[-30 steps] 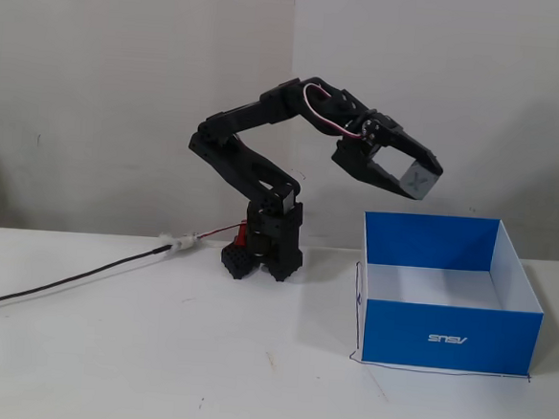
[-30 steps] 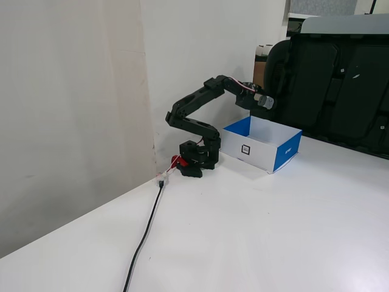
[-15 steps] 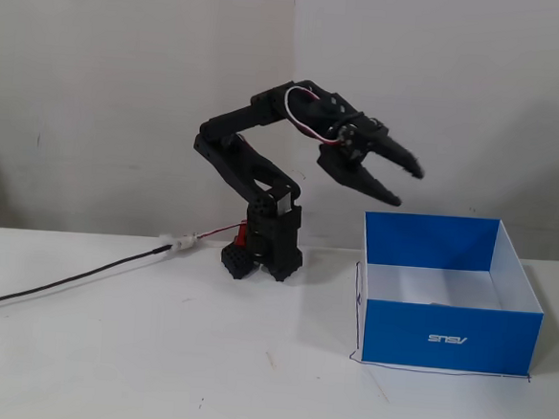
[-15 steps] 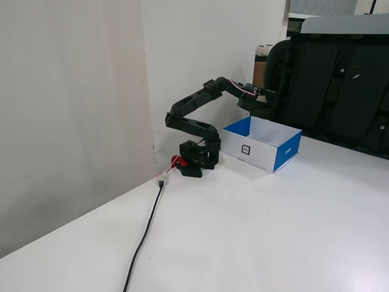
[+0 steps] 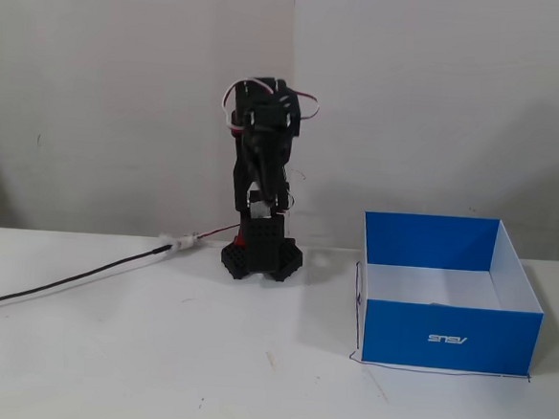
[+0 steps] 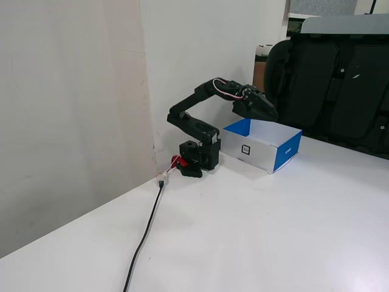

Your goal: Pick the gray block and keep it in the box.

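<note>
The gray block cannot be made out in either fixed view — not on the table, not in the visible part of the box's interior, and nothing pale shows clearly at the gripper tips. The gripper does not have hold of it; the fingers look drawn close together into a dark point, with nothing between them.

The box sits on the white table, right of the arm's base in one fixed view, blue outside, white inside, a white logo on its front face. A thin dark line on the table traces its front and left edges.

The arm is folded, elbow raised, the gripper held out above the table beside the box. A black cable runs from the base across the table.
</note>
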You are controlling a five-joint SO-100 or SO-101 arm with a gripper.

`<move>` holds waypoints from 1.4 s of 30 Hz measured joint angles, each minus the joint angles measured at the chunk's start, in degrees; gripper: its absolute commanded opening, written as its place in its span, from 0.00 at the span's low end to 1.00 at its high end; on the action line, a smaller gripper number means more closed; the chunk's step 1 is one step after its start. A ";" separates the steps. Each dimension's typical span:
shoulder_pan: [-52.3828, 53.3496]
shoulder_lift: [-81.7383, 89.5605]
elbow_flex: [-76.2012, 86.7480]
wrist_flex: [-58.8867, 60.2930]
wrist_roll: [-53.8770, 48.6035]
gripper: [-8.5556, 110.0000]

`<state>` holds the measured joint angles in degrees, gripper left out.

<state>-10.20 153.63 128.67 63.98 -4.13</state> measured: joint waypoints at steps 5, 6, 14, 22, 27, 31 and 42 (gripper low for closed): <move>11.78 1.67 10.28 -9.23 -0.35 0.07; 12.92 2.11 12.39 -10.90 -0.88 0.07; 10.02 12.30 29.62 -16.88 -1.23 0.07; 5.54 25.84 40.34 -13.54 -1.32 0.07; 5.80 34.01 45.62 -6.06 -1.23 0.07; 5.98 34.01 47.72 -5.80 -1.23 0.07; 6.86 34.01 47.72 -5.80 -1.23 0.07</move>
<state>-3.34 187.65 176.40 58.18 -5.36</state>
